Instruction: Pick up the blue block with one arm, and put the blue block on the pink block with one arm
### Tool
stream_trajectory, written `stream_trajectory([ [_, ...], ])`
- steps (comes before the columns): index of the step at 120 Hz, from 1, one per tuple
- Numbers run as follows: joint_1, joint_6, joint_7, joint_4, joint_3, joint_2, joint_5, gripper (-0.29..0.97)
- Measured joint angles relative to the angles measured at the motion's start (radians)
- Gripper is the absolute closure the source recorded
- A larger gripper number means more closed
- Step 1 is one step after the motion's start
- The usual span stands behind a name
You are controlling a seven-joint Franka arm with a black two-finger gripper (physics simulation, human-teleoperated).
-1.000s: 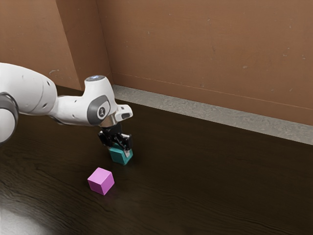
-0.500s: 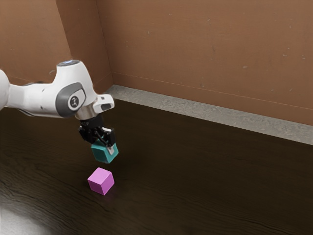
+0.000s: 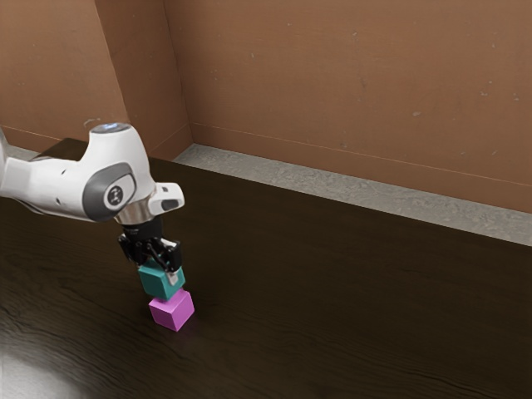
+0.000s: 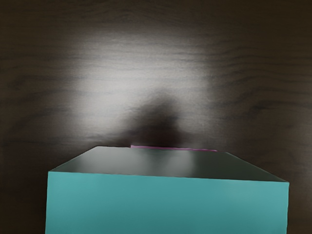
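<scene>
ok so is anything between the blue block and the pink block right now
Nothing. In the exterior view the blue block is still held just above the pink block, with no object showing between them.

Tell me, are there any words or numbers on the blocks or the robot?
None can be read: the blue block, the pink block, the table and the wall are all plain.
A tiny pale mark on the arm is too small to read.
</scene>
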Motion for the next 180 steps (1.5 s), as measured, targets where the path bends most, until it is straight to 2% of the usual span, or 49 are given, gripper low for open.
stream_trajectory([
  [60, -0.016, 0.043, 0.012, -0.105, -0.009, -0.089, 0.019, 0.38],
  [130, -0.016, 0.068, -0.051, -0.094, -0.021, -0.057, 0.012, 0.39],
  [180, -0.018, 0.069, -0.078, -0.075, -0.032, -0.043, 0.04, 0.38],
])
